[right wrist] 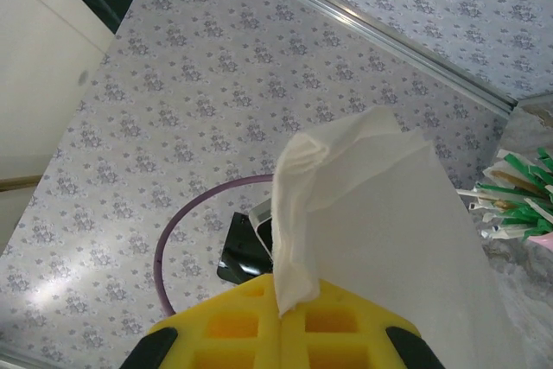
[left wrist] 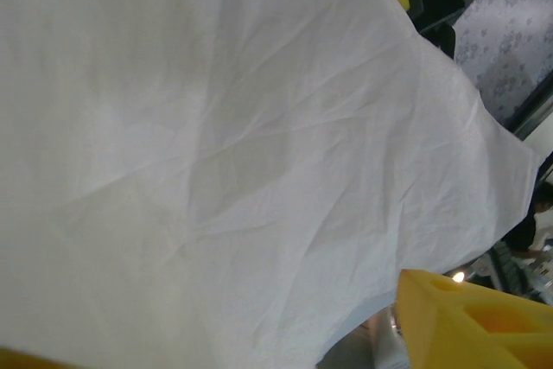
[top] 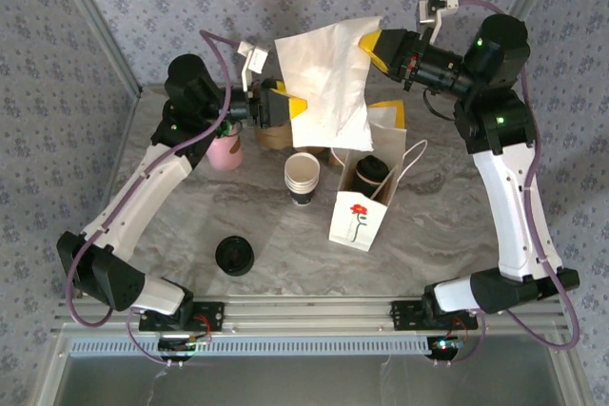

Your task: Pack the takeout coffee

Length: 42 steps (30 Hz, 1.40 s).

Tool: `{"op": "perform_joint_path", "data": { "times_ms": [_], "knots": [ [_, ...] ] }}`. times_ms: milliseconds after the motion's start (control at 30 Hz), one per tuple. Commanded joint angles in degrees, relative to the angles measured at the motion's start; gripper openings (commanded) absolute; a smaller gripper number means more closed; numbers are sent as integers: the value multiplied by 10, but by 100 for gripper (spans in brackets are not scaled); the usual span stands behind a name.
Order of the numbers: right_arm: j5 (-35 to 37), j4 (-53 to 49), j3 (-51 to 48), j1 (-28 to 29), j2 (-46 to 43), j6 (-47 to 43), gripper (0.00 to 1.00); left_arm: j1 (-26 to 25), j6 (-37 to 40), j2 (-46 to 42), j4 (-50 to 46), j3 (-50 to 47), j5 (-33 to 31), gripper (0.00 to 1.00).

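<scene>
The flower-print paper bag (top: pixel 359 219) contains the takeout coffee (top: pixel 369 171). Right gripper (right wrist: pixel 281 295) clamps a white paper sheet (top: pixel 328 83); left gripper (top: pixel 287 99) jaws stand apart.

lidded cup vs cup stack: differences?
The lidded cup has a black lid; the cup stack is open-topped. The lidded cup sits in the paper bag; the cup stack stands on the table beside it. Both are takeout cups.
</scene>
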Motion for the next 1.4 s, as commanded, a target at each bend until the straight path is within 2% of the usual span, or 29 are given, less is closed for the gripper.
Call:
{"op": "perform_joint_path", "data": {
  "times_ms": [0, 267, 400, 500, 667, 900, 1100, 1367],
  "knots": [
    [-13, 21, -3, 0, -12, -5, 0, 0, 7, -4, 0, 8, -12, 58],
    [-23, 18, 2, 3, -12, -8, 0, -1, 16, 0, -28, 19, -41, 31],
    [-27, 0, 4, 4, -13, -26, 0, 0, 44, -11, -73, 23, -73, 10],
    [-27, 0, -4, 6, -17, -31, 0, 0, 56, -18, -93, 24, -97, 0],
    [-25, -6, -5, 20, -19, -43, 0, -1, 53, -23, -98, 16, -138, 0],
    [46, -72, 10, 51, -22, -101, 0, -22, 16, -23, -42, -26, -186, 0],
    [101, -109, 32, 89, -6, -134, 0, -56, -30, -2, 45, -52, -207, 0],
    [173, -177, 79, 134, 22, -186, 0, -83, -130, 36, 190, -57, -223, 0]
  ]
}}
